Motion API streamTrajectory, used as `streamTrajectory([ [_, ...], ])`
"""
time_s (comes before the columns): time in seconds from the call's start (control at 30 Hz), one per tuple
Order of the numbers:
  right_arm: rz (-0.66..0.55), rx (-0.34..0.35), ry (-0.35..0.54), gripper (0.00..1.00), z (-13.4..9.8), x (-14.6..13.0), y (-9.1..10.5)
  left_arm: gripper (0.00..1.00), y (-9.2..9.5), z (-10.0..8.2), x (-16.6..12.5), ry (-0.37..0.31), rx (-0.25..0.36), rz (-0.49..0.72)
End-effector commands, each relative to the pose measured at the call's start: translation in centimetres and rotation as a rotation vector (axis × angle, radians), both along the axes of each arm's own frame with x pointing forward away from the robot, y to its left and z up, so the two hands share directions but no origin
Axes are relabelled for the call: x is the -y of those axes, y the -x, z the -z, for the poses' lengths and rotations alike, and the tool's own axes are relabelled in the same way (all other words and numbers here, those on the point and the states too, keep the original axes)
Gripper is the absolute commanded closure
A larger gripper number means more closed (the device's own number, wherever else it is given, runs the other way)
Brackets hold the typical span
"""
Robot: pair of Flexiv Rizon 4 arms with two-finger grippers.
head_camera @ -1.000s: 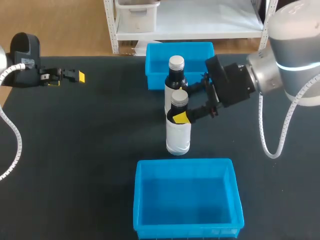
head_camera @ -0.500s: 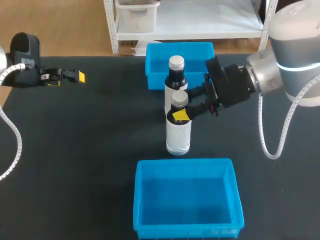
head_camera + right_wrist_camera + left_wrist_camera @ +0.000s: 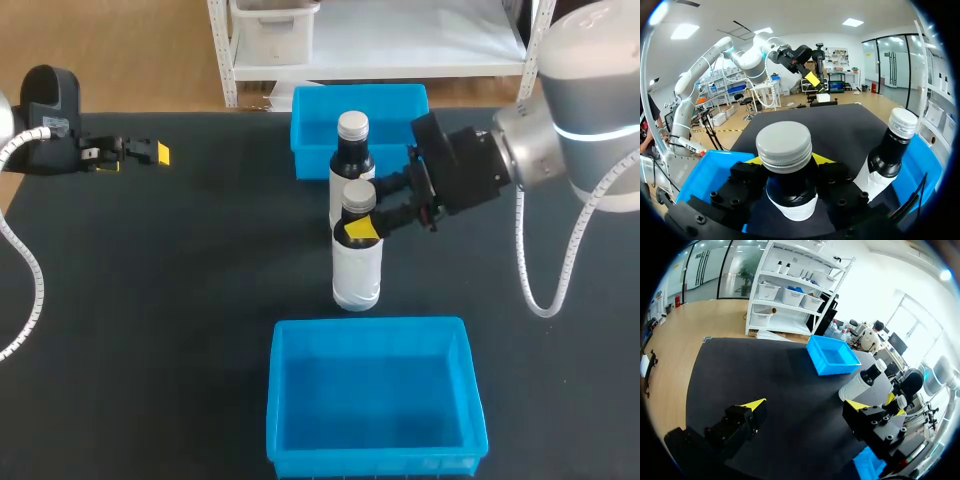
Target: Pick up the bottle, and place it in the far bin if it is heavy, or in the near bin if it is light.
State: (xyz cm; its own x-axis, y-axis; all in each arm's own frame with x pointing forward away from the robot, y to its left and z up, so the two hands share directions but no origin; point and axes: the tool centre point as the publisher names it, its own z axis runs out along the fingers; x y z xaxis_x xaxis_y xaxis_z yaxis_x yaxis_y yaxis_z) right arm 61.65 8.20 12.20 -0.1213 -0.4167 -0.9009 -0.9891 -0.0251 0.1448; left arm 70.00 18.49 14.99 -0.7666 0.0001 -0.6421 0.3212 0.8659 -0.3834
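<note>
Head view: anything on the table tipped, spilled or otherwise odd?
Nothing spilled or askew. Only oddity: two capped bottles, not one, upright between the near bin and far bin. The right gripper grips the nearer bottle at its neck; the farther bottle stands close behind it.

The bottle (image 3: pixel 356 268) in my right gripper (image 3: pixel 366 210) has a glossy dark neck, a smooth white label and a dull grey cap (image 3: pixel 784 145). Behind it, the second bottle (image 3: pixel 352 150) looks alike. The near bin (image 3: pixel 372 326) and far bin (image 3: pixel 312 100) are shiny blue plastic. The table (image 3: pixel 180 300) is matt black.
</note>
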Motion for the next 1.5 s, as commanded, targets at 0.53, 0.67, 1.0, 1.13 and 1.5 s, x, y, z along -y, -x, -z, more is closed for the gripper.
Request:
streamTrajectory([
  [0.53,-0.001,0.021,-0.036,1.00,-2.6,1.4,-0.6,0.00,0.0,0.0,0.0,0.000,0.000,0.000],
  [0.67,0.006,0.032,-0.031,1.00,-3.5,1.9,-0.8,0.00,0.0,0.0,0.0,0.000,0.000,0.000],
  [1.0,0.055,-0.001,-0.058,1.00,-6.1,5.0,-2.3,0.00,0.0,0.0,0.0,0.000,0.000,0.000],
  [1.13,0.089,0.001,-0.061,1.00,-7.2,6.8,-3.0,0.00,0.0,0.0,0.0,0.000,0.000,0.000],
  [1.5,0.225,0.040,-0.030,1.00,-9.2,12.7,-6.1,0.00,0.0,0.0,0.0,0.000,0.000,0.000],
])
